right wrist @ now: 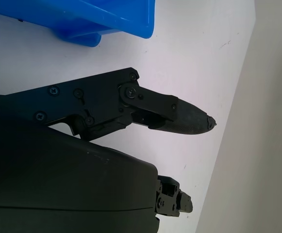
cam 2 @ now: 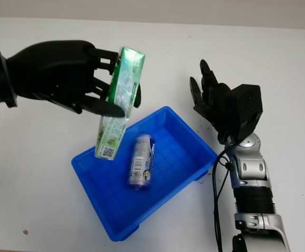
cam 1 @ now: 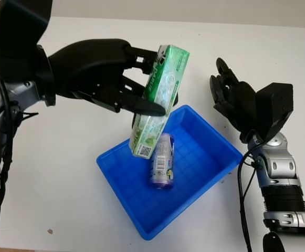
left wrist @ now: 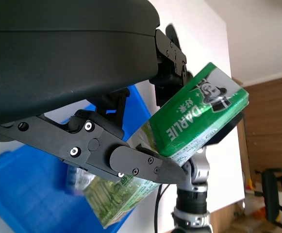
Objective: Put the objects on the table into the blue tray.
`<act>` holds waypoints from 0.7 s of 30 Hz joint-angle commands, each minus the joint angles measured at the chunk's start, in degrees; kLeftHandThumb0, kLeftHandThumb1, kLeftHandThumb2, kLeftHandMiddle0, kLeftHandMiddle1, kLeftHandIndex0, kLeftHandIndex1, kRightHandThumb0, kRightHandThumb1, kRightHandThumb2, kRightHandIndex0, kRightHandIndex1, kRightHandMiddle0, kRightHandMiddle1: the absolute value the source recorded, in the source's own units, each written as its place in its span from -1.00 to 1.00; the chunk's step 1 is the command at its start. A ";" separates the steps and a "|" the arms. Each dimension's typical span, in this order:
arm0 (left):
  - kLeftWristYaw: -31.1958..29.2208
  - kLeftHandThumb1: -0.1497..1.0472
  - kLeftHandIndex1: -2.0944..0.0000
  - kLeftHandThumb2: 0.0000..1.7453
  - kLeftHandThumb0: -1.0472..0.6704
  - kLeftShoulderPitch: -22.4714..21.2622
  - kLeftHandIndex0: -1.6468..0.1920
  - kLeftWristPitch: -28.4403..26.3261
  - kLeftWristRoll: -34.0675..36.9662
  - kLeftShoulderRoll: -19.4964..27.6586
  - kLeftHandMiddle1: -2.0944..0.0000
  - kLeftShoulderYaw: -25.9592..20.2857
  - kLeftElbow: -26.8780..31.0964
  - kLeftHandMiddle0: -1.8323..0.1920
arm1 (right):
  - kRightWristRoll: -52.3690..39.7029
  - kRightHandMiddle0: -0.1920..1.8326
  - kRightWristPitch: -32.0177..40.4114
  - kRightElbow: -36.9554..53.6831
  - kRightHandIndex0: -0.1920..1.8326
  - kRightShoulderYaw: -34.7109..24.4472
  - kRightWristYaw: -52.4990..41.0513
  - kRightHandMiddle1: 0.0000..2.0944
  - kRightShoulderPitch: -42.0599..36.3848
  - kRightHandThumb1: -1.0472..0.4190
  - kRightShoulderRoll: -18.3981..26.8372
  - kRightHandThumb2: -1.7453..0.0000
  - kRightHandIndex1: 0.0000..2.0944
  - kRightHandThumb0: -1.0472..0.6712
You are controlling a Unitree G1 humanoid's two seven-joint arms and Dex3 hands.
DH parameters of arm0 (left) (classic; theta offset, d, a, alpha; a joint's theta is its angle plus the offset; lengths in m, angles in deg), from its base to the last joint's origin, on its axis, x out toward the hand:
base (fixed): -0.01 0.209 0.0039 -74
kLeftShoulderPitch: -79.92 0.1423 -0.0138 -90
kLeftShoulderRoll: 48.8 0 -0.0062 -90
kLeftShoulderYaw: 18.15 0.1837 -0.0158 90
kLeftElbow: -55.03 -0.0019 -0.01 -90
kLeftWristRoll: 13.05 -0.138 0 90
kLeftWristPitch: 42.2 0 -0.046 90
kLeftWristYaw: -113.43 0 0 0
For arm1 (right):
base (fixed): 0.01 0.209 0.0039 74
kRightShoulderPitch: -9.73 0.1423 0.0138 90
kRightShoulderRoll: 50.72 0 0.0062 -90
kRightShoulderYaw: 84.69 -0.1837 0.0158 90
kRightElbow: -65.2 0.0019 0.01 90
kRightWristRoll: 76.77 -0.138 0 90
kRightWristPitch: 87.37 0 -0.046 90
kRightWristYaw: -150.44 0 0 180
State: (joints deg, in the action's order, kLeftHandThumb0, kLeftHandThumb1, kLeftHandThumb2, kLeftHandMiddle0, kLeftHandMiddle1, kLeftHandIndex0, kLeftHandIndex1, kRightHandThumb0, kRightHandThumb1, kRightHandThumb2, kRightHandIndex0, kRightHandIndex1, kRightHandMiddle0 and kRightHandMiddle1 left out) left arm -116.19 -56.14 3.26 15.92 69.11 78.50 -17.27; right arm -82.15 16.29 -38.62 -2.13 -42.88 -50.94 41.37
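- Left eye view: on the left, the left hand (cam 1: 123,79) is clamped on a green box (cam 1: 160,97), thumb across its front face and fingers behind it, holding it up off the surface.
- The box hangs tilted with its long axis running steeply downward; its lower end, the one with the printed code, dips over the far-left rim of the blue tray (cam 1: 215,137). I'd judge that letting go here would drop it inside, close to the rim.
- In the middle, a purple can (cam 1: 162,161) lies on its side on the tray floor, just beside the box's lower end.
- On the right, the right hand (cam 1: 231,100) is open, holding nothing, raised just off the tray's right side; the left hand is plainly the one doing the work.
- The surface (cam 1: 58,173) is white, with a small dark speck near its front edge. The left wrist view shows a pale wall, wood paneling and a dark chair beyond.
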 commanded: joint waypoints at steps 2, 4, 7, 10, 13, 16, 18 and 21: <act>-1.91 1.00 0.79 -0.67 -0.41 1.94 0.66 1.70 -2.25 1.77 0.88 1.93 3.48 0.60 | -0.27 -0.99 -0.29 0.30 -0.99 0.22 -0.19 -0.95 -0.13 -1.00 -0.46 0.27 -0.96 -0.51; -2.21 1.00 0.94 -0.72 -0.50 3.16 0.82 3.68 -4.18 1.80 0.96 2.78 4.44 0.84 | -0.40 -1.00 -0.23 0.27 -1.00 0.22 -0.42 -0.97 -0.15 -1.00 -0.50 0.27 -0.96 -0.51; -2.51 1.00 0.97 -0.76 -0.54 3.39 0.91 3.71 -5.30 1.51 0.98 3.31 4.50 0.95 | -0.45 -1.00 -0.45 0.17 -1.00 0.05 -0.39 -0.97 -0.18 -1.00 -0.68 0.28 -0.97 -0.51; -3.59 1.00 0.98 -0.81 -0.58 2.74 0.97 2.99 -5.26 1.39 1.00 3.37 3.47 0.99 | -0.02 -0.99 -0.51 0.42 -0.99 0.15 -0.22 -0.96 -0.35 -1.00 -0.48 0.28 -0.96 -0.51; -4.20 1.00 0.98 -0.82 -0.63 2.09 1.00 2.96 -5.65 1.40 1.00 3.38 3.09 1.00 | -0.17 -1.00 -0.41 0.59 -0.99 -0.02 -0.47 -0.96 -0.50 -1.00 -0.29 0.28 -0.96 -0.51; -2.97 1.00 1.00 -0.74 -0.72 1.74 1.00 4.92 -5.87 -0.24 1.00 1.12 0.62 1.00 | -0.12 -1.00 -0.65 0.17 -1.00 -0.02 -0.59 -0.97 -0.34 -1.00 -0.24 0.28 -0.96 -0.52; -1.70 1.00 1.00 -0.73 -0.75 1.55 1.00 7.09 -6.41 -1.54 1.00 -0.36 -1.74 1.00 | -0.13 -0.99 -0.89 -0.02 -1.00 -0.03 -0.74 -0.97 -0.24 -1.00 -0.20 0.28 -0.96 -0.52; 3.54 1.00 0.97 -0.53 -0.81 1.09 0.96 12.57 -8.61 -4.63 0.97 -4.22 -7.74 0.97 | 0.25 -0.99 -0.35 0.24 -0.99 0.09 -0.54 -0.97 0.00 -1.00 -0.01 0.27 -0.96 -0.52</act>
State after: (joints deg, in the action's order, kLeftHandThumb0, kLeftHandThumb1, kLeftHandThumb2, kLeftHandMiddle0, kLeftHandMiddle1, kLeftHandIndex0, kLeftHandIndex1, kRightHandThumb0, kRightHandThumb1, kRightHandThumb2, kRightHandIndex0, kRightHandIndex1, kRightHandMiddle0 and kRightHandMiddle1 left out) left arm -114.48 -53.67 14.27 7.70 65.91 77.30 -22.77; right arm -82.00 16.14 -38.64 -2.15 -43.49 -50.95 41.02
